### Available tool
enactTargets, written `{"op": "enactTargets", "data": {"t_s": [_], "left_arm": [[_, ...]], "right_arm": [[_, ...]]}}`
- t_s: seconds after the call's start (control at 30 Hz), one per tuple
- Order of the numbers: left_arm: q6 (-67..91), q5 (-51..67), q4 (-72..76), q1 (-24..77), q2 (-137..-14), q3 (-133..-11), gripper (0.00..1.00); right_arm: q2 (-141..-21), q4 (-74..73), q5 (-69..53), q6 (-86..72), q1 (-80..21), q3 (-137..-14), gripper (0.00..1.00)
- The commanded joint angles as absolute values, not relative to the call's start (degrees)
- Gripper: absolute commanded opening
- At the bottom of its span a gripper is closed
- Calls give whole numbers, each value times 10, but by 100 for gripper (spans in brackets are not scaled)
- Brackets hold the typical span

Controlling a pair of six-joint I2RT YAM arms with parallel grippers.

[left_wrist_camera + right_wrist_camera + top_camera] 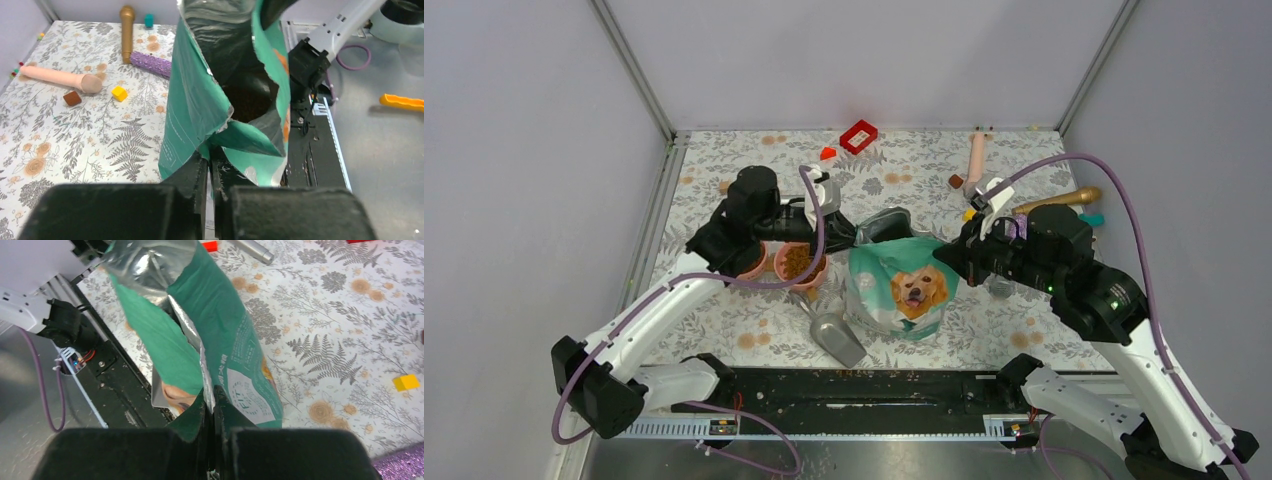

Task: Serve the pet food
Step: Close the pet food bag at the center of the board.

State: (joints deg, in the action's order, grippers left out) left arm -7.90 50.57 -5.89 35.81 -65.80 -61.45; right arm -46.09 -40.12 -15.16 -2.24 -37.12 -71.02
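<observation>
The teal and white pouch (896, 285) with a golden dog's face stands upright at the table's middle, its top open. My left gripper (210, 156) is shut on the pouch's left top edge, and my right gripper (211, 399) is shut on the opposite edge. In the top view the left gripper (852, 232) and right gripper (956, 258) flank the pouch mouth. Brown pet food (248, 102) shows deep inside the pouch (200, 100). More kibble fills a pink bowl (800, 263) just left of the pouch. A second pink bowl (752, 265) lies partly under the left arm.
A grey scoop (834, 335) lies in front of the bowls. At the back are a red block (859, 136), a pink cylinder (975, 158) and a wooden pin (1059, 200). A purple roll (151, 64), yellow block (119, 93) and brown block (72, 98) lie right of the pouch.
</observation>
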Motion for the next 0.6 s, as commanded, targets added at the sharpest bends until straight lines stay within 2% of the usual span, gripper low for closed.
{"op": "enactTargets", "data": {"t_s": [0.0,0.1,0.2,0.23,0.3,0.4,0.47,0.57], "left_arm": [[-187,581,-171,362,-650,-708,0],[-241,588,-278,362,-655,-767,0],[-223,584,-289,364,-653,-779,0],[-200,572,-281,364,-653,-776,0],[-151,538,-239,366,-643,-756,0],[-10,451,-61,372,-616,-684,0],[41,373,26,387,-605,-648,0],[37,319,9,393,-606,-659,0]], "right_arm": [[-467,-356,-60,-24,-370,-751,0],[-475,-356,-60,-36,-370,-750,0],[-482,-354,-19,-58,-370,-751,1],[-482,-349,8,-62,-369,-750,5],[-483,-342,58,-65,-370,-749,10],[-475,-326,101,-77,-370,-743,12],[-464,-319,94,-75,-370,-733,18],[-441,-327,-42,-8,-370,-704,37]]}}
